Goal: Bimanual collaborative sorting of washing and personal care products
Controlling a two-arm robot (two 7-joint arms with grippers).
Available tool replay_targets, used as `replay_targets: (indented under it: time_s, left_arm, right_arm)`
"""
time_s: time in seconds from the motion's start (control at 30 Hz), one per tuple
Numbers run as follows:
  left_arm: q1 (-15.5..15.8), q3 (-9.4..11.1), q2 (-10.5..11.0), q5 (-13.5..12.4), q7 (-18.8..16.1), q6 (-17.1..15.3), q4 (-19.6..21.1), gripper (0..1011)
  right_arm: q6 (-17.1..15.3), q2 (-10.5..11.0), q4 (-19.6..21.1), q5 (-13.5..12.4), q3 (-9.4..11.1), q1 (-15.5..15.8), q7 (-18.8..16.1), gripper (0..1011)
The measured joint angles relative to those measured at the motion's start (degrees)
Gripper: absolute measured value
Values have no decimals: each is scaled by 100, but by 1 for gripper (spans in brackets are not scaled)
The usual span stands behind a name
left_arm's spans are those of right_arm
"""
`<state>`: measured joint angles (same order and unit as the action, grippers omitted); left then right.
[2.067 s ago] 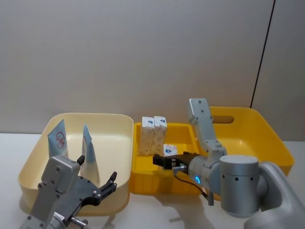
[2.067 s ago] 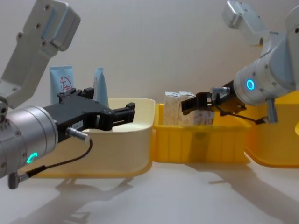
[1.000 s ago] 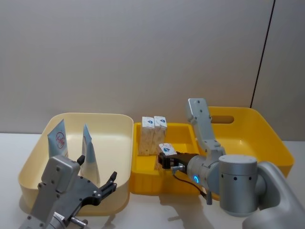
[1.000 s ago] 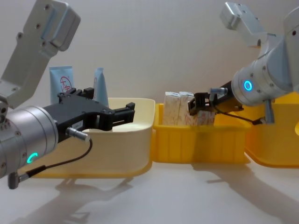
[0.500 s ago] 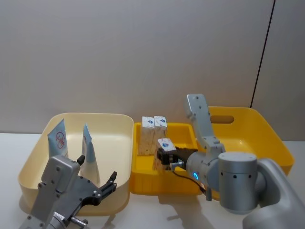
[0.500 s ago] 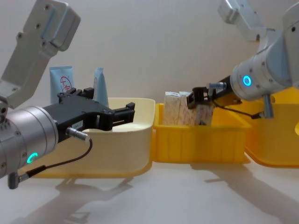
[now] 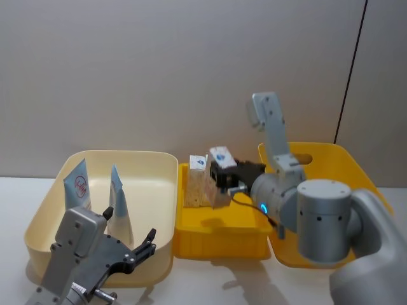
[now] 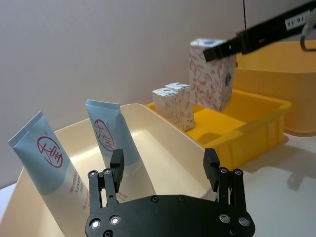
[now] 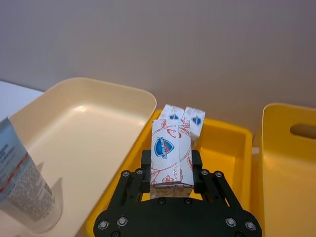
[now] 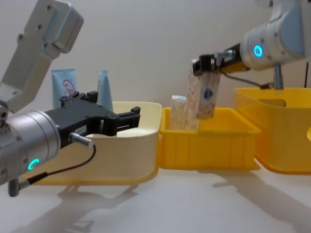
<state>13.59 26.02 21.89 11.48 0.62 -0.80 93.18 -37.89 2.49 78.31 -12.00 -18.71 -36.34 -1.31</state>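
Above the yellow tray [image 10: 209,141] at 12 o'clock, right gripper [image 10: 204,65] clasps a patterned pack [image 10: 203,97]; left gripper [image 10: 131,119], 7 o'clock, stands released

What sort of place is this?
Likely a robot test lab: bare grey wall, white table, a cream bin and yellow tray for sorting. The right gripper holds a patterned pack above the tray; the left gripper hovers open by the cream bin.

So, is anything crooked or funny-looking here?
One pack hangs tilted in the air above the yellow tray, pinched at its top by the right gripper. It looks carried, not spilled. Two packs stand upright in the tray. The left gripper hovers open by the cream bin.
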Motion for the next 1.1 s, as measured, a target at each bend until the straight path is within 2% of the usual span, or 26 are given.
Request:
replay_targets:
  time_s: [0.3, 0.5, 0.83, 1.1]
  left_arm:
    - [0, 0, 0, 0, 0, 0, 0, 1000]
    - [0, 0, 0, 0, 0, 0, 0, 1000]
    - [0, 0, 0, 0, 0, 0, 0, 1000]
    - [0, 0, 0, 0, 0, 0, 0, 1000]
  right_arm:
    - [272, 109, 120, 166, 13, -254, -28, 443]
    - [430, 264, 158, 333, 73, -472, -8, 443]
    - [543, 655, 48, 610, 313, -797, 104, 443]
    - [486, 841, -188, 646, 499, -926, 61, 443]
